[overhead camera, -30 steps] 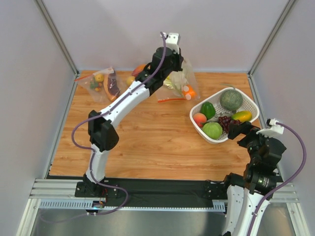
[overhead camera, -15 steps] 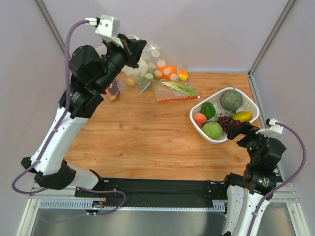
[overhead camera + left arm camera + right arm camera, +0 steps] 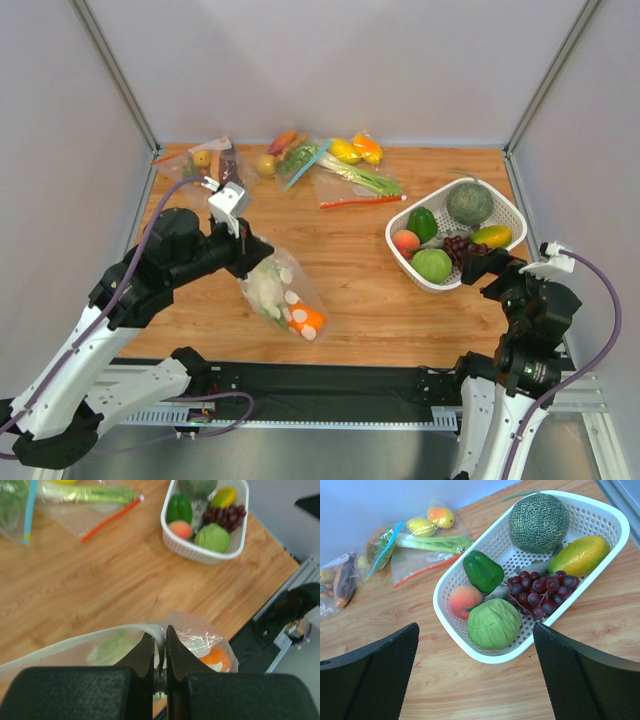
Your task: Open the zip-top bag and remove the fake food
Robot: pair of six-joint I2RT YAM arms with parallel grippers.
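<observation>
The zip-top bag (image 3: pixel 283 297), clear with pale round dots, hangs over the near left part of the table. My left gripper (image 3: pixel 247 262) is shut on its whitish zip strip (image 3: pixel 156 630), pinched at the bag's top edge. Inside the bag I see the fake food: a round orange (image 3: pixel 308 320) at the low end and a white cauliflower with green leaves (image 3: pixel 265 288) above it. In the left wrist view the orange (image 3: pixel 216 658) and a green blur (image 3: pixel 111 650) show through the plastic. My right gripper (image 3: pixel 480 263) stands open beside the basket, holding nothing.
A white basket (image 3: pixel 512 208) at the right holds a melon, green pepper, peach, grapes, a cabbage-like green piece and a yellow fruit. Along the back edge lie a red-zip bag with green onion (image 3: pixel 357 184), a blue-zip bag (image 3: pixel 300 156) and another bag (image 3: pixel 205 168).
My left arm lifted the dotted bag from the back of the table, swung it up and left, then brought it down toward the near left. The right arm has not moved.
</observation>
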